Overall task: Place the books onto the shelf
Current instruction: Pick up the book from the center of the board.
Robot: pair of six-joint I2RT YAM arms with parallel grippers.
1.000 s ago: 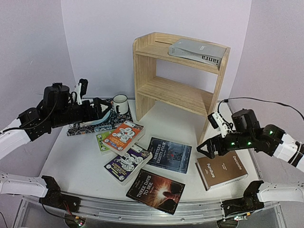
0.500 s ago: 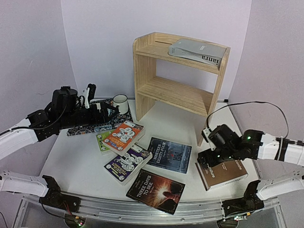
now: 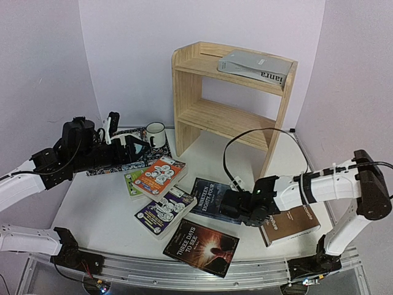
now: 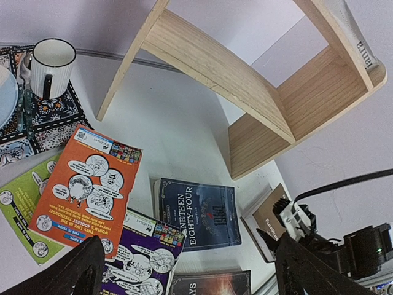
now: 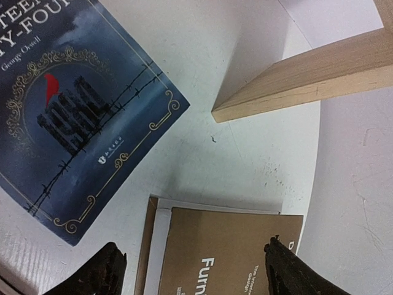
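Note:
The pine shelf (image 3: 230, 117) stands at the back with the grey book (image 3: 255, 66) flat on its top tier. Flat on the table lie the orange (image 3: 158, 175), green (image 3: 132, 182), purple (image 3: 164, 211), dark blue (image 3: 212, 196), "Three Days to See" (image 3: 201, 246) and brown (image 3: 291, 222) books. My right gripper (image 3: 252, 212) is low over the dark blue book's right end, jaws open, one fingertip left of the brown book, the other over its cover. Over the placemat hovers my left gripper (image 3: 138, 147), open and empty. The left wrist view takes in the orange book (image 4: 86, 184) and the blue book (image 4: 196, 212).
A patterned placemat (image 3: 116, 163) at the left carries a white mug (image 3: 155, 134) and a plate (image 4: 5, 92). The right arm's black cable (image 3: 245, 138) loops up in front of the shelf. Walls close in behind and on both sides.
The right arm has swung left and down, from above the brown book's far side past its left end to the dark blue book's right end, and its jaws have narrowed a little. The left gripper has shifted slightly right.

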